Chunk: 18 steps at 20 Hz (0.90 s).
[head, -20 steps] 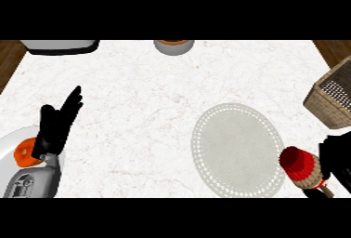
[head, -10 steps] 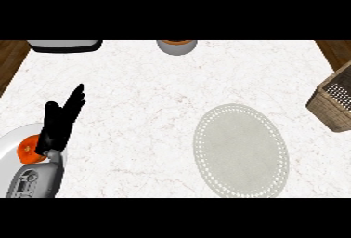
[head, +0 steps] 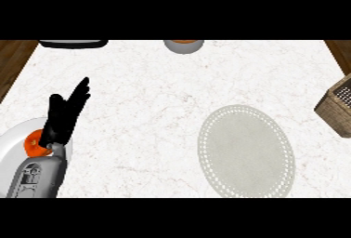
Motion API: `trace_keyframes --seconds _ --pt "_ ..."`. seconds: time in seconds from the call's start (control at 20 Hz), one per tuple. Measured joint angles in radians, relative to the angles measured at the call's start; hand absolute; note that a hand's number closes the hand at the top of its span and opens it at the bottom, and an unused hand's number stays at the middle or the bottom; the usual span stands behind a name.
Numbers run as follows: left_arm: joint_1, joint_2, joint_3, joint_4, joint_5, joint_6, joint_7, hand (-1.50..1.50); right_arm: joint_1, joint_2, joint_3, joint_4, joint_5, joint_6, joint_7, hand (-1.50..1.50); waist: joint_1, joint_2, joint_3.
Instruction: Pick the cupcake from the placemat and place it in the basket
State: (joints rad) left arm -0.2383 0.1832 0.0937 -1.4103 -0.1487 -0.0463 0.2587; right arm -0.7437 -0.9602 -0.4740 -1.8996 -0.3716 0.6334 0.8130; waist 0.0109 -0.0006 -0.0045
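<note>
The left hand [head: 63, 116] rests open at the left of the table [head: 151, 93], fingers straight and pointing up, above a white plate [head: 15, 139] carrying an orange thing [head: 34, 145]. The right hand is out of view, and so is the cupcake: the placemat [head: 245, 151] lies bare, the basket [head: 337, 109] just beyond at the right edge. The risk, as I judge it: an unseen carry could miss the basket's rim. A second ago the right hand held the cupcake beside the placemat; both have since left the view
</note>
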Motion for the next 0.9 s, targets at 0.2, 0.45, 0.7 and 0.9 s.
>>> trace_keyframes --seconds 0.2,0.45,0.7,0.9 --pt "-0.011 -0.005 -0.005 0.010 -0.002 -0.002 -0.004 0.00 -0.035 -0.116 0.043 0.116 0.131 0.075 -0.079 1.50 0.014 0.009 0.002" --pt "-0.013 -0.011 -0.010 0.020 -0.003 -0.005 -0.021 0.00 -0.050 -0.197 0.091 0.305 0.320 0.138 -0.265 1.50 0.022 0.013 0.004" --pt "-0.018 -0.001 0.001 0.037 0.001 -0.012 -0.034 0.00 -0.036 -0.240 0.133 0.498 0.512 0.107 -0.518 1.50 0.024 0.014 0.005" --pt "-0.006 -0.013 -0.005 0.037 -0.001 -0.006 -0.041 0.00 -0.032 -0.258 0.166 0.660 0.614 0.057 -0.736 1.50 0.025 0.014 0.005"
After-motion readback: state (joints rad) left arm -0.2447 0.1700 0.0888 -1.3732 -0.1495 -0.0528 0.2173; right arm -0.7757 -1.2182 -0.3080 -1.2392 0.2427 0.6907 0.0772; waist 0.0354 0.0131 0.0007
